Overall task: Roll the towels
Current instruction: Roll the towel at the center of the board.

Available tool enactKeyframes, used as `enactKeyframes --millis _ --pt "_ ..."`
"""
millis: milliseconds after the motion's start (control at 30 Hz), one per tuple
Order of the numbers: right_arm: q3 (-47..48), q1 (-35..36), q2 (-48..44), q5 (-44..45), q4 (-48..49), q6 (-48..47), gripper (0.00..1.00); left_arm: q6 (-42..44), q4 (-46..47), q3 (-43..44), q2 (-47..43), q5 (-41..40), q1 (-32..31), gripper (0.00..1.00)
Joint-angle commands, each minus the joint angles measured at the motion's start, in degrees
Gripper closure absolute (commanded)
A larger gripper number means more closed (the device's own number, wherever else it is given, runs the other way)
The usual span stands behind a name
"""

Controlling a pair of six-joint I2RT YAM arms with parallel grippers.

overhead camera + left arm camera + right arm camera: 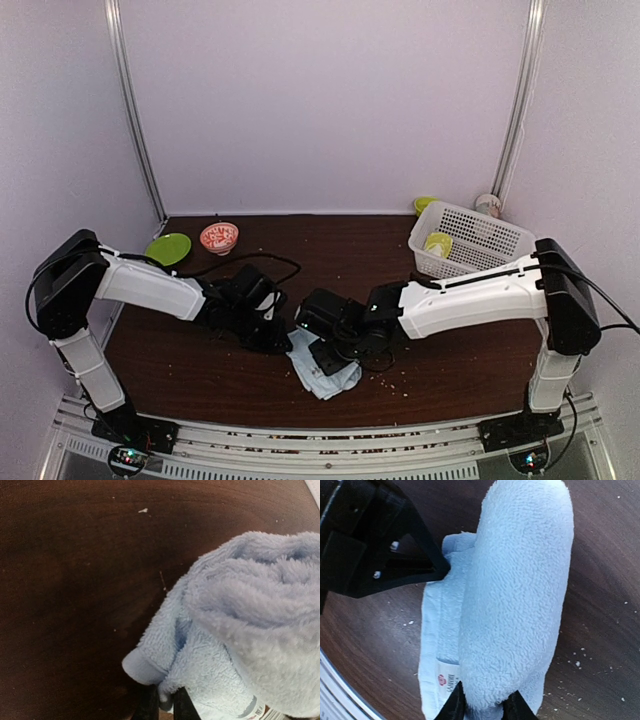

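Note:
One of the towels, pale blue (322, 374), lies partly rolled on the dark wooden table (330, 250) near the front middle. My left gripper (283, 340) is at its left edge. In the left wrist view its jaws (166, 700) are shut on a small fold of the towel (250, 620) beside the hemmed corner. My right gripper (325, 350) comes in from the right. In the right wrist view it (485, 706) grips the near end of the fluffy roll (520, 580). A flat layer with a label (445, 685) lies under the roll. The left gripper's black fingertips hold the flat layer's edge.
A green plate (168, 248) and a red-patterned bowl (219, 237) sit at the back left. A white basket (490, 240) with a lime-green item (438, 243) stands at the back right, a white cup (488, 204) behind it. Crumbs dot the table.

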Motion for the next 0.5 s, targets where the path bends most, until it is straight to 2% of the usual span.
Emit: enactKeyframes --millis 0,100,267,467 --pt "-1.6 0.5 -2.0 -6.6 6.3 -0.8 0.72 -0.6 2.2 -1.0 0.7 0.6 -0.1 0.90" --pt "-2.6 0.4 -2.1 -9.7 8.7 -0.7 0.68 -0.7 1.9 -1.6 0.1 0.4 -0.1 0.90" --pt "-4.5 0.3 -2.2 -13.4 12.5 -0.2 0.53 -0.6 0.5 -2.9 -2.4 -0.8 -0.2 0.90" --pt "-4.2 0.1 -0.3 -16.5 13.7 -0.2 0.48 -0.9 -2.4 -6.3 -8.1 -2.7 -0.1 0.89"
